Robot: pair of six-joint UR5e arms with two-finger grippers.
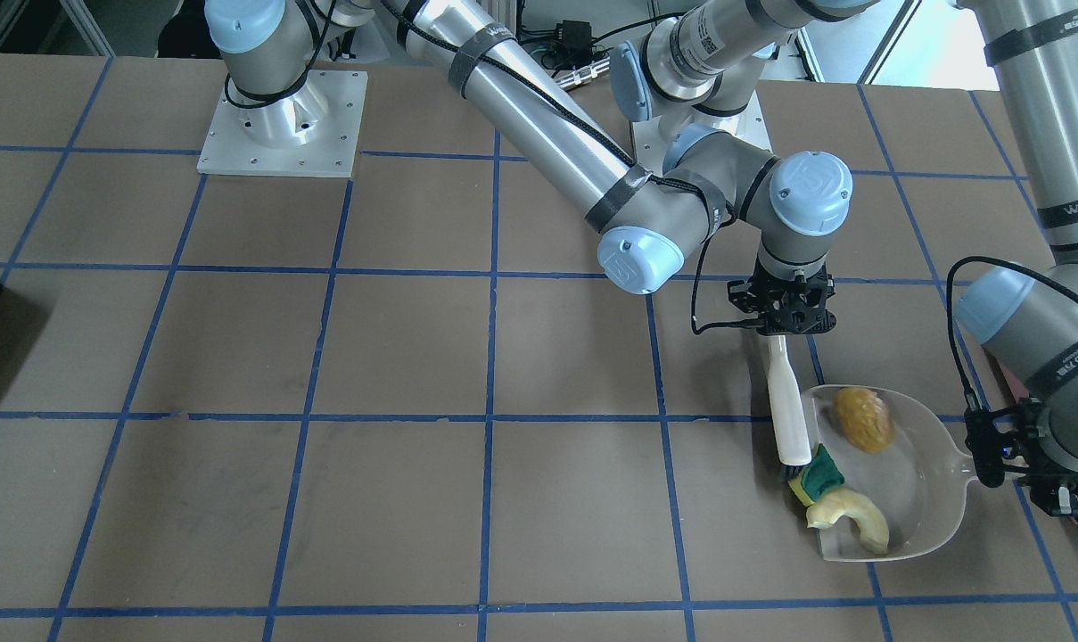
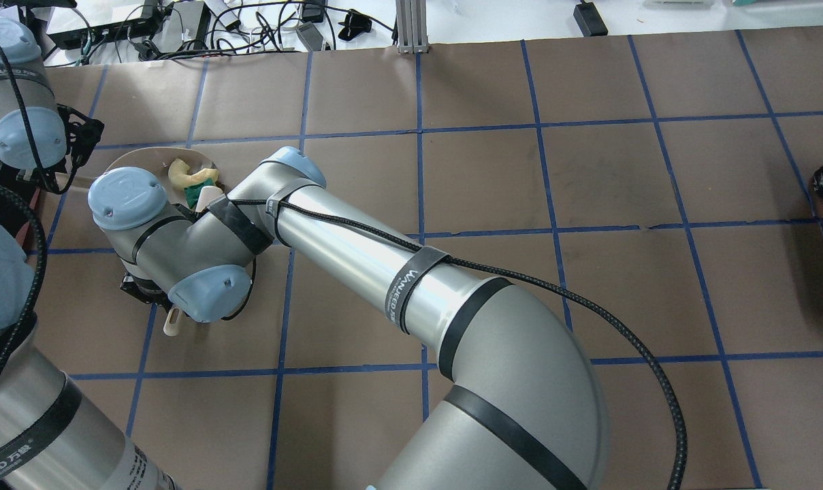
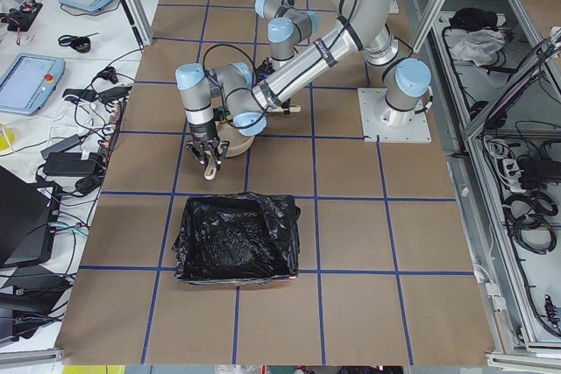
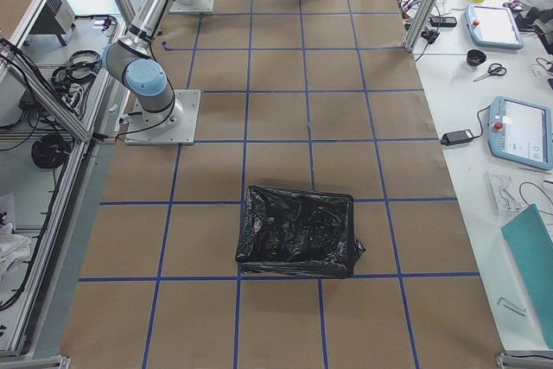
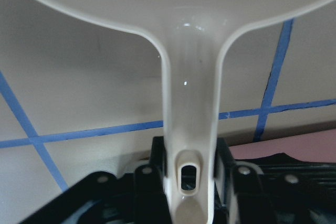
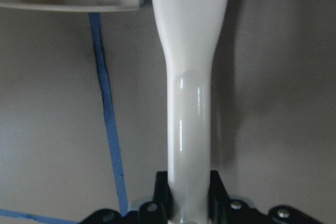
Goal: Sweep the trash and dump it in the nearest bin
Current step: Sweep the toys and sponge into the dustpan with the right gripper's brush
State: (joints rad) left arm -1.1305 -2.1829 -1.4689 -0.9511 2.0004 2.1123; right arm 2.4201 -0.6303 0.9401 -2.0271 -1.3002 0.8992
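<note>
1. White plastic is lying nearest you in the front-facing view. The dustpan (image 1: pixel 926 499) is sitting flat on the tabletop (image 1: pixel 414 357), its mouth facing the robot's right and its handle, the long axis, running toward the robot's left.
2. The trash is sitting in it. The crescent piece (image 1: pixel 855 522) and the sponge (image 1: pixel 819 474) are straddling the lip, and the potato-like lump (image 1: pixel 864 419) is resting deeper inside.
3. The brush (image 1: pixel 788 401) is pointing its bristles toward you and touching the sponge, with its handle running back to the robot.
4. The left gripper (image 1: pixel 987 456) is clamping the dustpan handle, and the right gripper (image 1: pixel 777 332) is clamping the brush handle.
5. You are probably finishing the sweep. One more short push should be seating the two lip items, then you should be lifting the pan level.
6. The bin (image 3: pixel 235 238) is standing near, just beyond the left gripper, and you will be tipping the pan mouth-down over it. Another bagged bin (image 4: pixel 298 231) is sitting well apart at the other end.
</note>
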